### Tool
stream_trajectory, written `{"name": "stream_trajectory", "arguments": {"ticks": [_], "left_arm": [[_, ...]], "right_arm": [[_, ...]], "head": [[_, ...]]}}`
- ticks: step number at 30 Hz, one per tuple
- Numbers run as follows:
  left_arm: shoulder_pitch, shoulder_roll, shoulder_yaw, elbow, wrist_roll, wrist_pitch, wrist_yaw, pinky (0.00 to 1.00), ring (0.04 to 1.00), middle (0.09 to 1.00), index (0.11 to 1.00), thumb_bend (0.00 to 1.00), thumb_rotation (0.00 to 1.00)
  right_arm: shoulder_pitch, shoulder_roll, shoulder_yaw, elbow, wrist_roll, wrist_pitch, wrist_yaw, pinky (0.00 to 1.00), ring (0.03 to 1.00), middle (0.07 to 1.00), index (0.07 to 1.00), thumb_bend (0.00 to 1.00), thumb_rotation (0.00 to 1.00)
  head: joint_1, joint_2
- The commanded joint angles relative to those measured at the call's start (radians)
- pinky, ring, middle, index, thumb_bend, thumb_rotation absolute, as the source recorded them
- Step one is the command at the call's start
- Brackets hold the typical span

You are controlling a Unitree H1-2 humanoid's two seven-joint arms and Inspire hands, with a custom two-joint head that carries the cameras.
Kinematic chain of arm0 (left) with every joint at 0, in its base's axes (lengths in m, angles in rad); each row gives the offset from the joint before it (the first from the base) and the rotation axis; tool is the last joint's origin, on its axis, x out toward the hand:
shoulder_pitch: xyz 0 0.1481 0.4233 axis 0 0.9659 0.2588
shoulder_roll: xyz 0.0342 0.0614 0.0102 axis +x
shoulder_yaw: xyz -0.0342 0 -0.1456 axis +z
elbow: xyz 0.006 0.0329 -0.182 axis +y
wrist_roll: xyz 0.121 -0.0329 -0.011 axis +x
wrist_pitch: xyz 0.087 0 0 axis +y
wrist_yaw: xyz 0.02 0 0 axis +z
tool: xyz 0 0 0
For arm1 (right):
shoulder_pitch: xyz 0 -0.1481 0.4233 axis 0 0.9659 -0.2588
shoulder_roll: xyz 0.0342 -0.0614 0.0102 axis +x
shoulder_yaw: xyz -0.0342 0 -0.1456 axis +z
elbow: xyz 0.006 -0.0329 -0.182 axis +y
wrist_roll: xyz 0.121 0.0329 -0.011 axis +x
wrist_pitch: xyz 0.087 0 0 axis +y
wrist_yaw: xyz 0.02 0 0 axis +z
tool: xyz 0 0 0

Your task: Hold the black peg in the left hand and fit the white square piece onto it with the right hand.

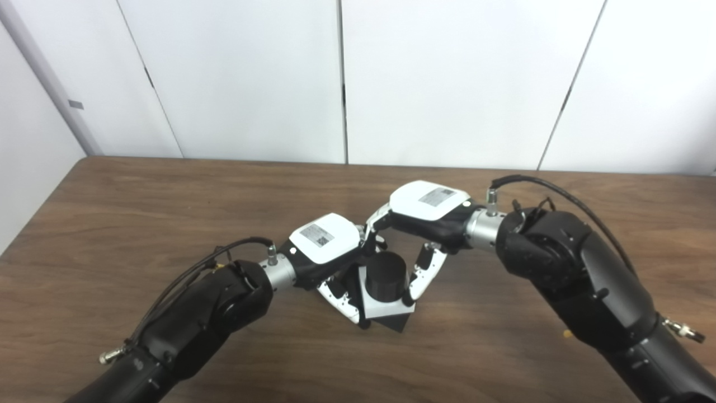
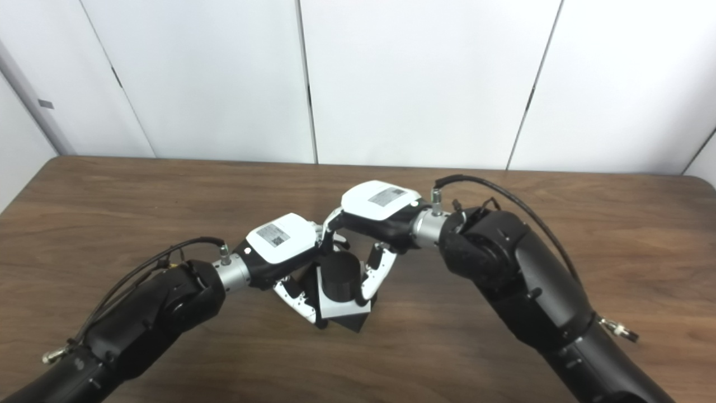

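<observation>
A black round peg [image 1: 385,273] stands upright on a black square base [image 1: 396,322] near the table's middle front. A white square piece [image 1: 378,306] sits around the peg, low down against the base. My left hand [image 1: 327,252] comes in from the left and its fingers [image 1: 338,295] close on the left side of the base and piece. My right hand [image 1: 428,215] reaches in from the right over the peg, its fingers [image 1: 420,277] pressed on the white piece's right edge. Both palms are behind and to the sides of the peg.
The brown wooden table [image 1: 140,212] stretches to a white panelled wall [image 1: 251,78] behind. Its left edge runs diagonally at the far left. Cables loop from both forearms.
</observation>
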Motion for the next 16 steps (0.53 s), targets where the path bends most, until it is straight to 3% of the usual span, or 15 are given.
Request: {"name": "stream_trajectory", "arguments": {"ticks": [1,10,16], "left_arm": [[0.029,0.005,-0.037,0.023,0.062,0.004,-0.067,0.79,0.837,0.83,0.491,0.52,0.08],[0.034,0.013,-0.032,0.021,0.061,-0.005,-0.059,0.79,0.83,0.825,0.49,0.52,0.08],[0.043,0.014,-0.026,0.02,0.059,-0.011,-0.048,0.77,0.825,0.819,0.49,0.52,0.08]], "right_arm": [[-0.027,-0.032,-0.05,-0.041,0.019,-0.011,-0.043,0.83,0.837,0.81,0.74,0.87,0.26],[0.015,-0.058,-0.187,-0.084,0.074,0.012,-0.116,0.63,0.775,0.789,0.701,0.78,0.18],[0.066,-0.033,-0.268,-0.076,0.141,0.037,-0.194,0.59,0.738,0.762,0.687,0.76,0.16]], "head": [[0.001,0.001],[-0.005,0.0],[-0.004,-0.016]]}}
